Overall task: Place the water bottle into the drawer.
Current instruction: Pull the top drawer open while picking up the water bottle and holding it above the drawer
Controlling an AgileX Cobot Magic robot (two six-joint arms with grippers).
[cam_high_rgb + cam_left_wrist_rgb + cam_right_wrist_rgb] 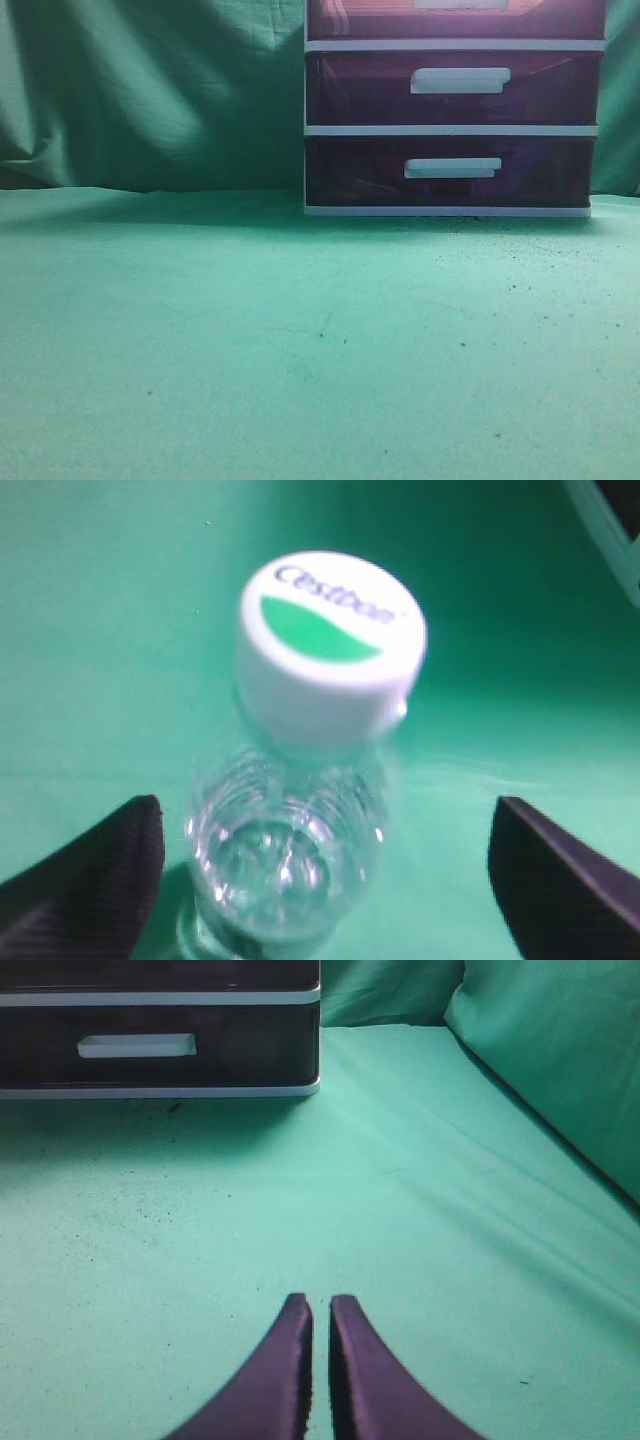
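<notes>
Below, the left tool (320, 880) gapes wide around a ribbed clear water bottle (290, 850); right tool (320, 1350) nearly closed.

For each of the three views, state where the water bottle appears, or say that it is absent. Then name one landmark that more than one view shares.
Exterior view: not in it.
Left wrist view: water bottle at centre, white cap up, upright between the open fingers of the left gripper.
Right wrist view: not in it.
Shared landmark: the drawer unit, upper right in the exterior view, top left in the right wrist view.
</notes>
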